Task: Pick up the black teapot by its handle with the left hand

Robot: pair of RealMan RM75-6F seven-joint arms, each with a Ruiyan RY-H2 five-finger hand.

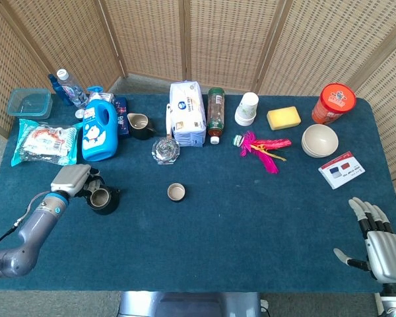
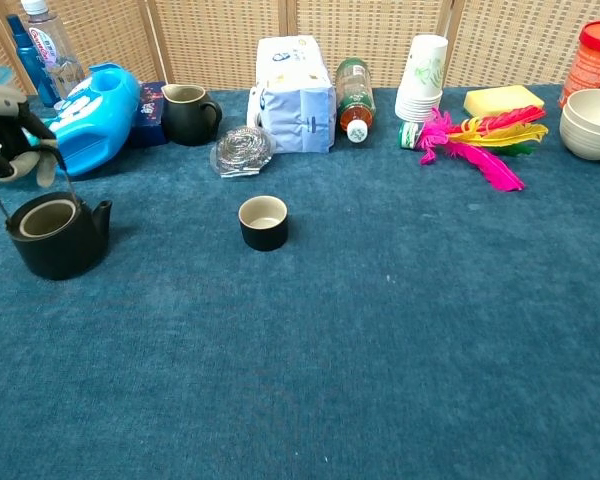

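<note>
The black teapot [image 1: 103,199] [image 2: 58,237], lidless with a pale inner rim, is at the left of the blue table with its spout pointing right. Its thin wire handle rises up to my left hand [image 1: 74,179] [image 2: 10,135], whose fingers are curled around the top of the handle. The pot hangs just under the hand; whether its base touches the cloth I cannot tell. My right hand [image 1: 383,247] lies at the near right corner, fingers spread, holding nothing; the chest view does not show it.
A small black cup [image 2: 263,221] stands right of the teapot. Behind it are a blue detergent bottle [image 2: 92,115], a black pitcher [image 2: 188,113] and a steel scrubber [image 2: 242,151]. A snack packet [image 1: 45,142] lies at the far left.
</note>
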